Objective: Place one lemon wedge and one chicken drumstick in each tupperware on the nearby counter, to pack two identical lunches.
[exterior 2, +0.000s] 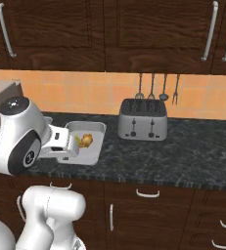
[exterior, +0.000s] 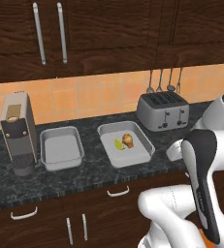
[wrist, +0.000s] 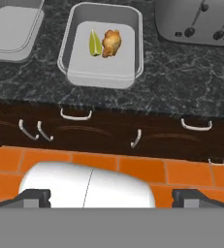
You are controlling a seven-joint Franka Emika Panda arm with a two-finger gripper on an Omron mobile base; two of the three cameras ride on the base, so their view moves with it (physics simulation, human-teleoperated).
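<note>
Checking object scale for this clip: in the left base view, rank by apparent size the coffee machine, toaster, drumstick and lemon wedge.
1. Coffee machine
2. Toaster
3. Drumstick
4. Lemon wedge, only slightly smaller than the drumstick.

Toaster (exterior: 163,110): I read no brand or numbers on its silver front; I see dark knobs and nothing written.
Coffee machine (exterior: 19,131): I find no label or lettering on its face.
Tupperware (exterior: 61,147) and (exterior: 141,137): I see plain grey walls with no marks.
Cabinet doors and drawers (exterior 2: 148,200): I see wood grain and silver handles, no signs.
Surface (exterior 2: 192,154): I see marbled stone, nothing written on it.
</note>
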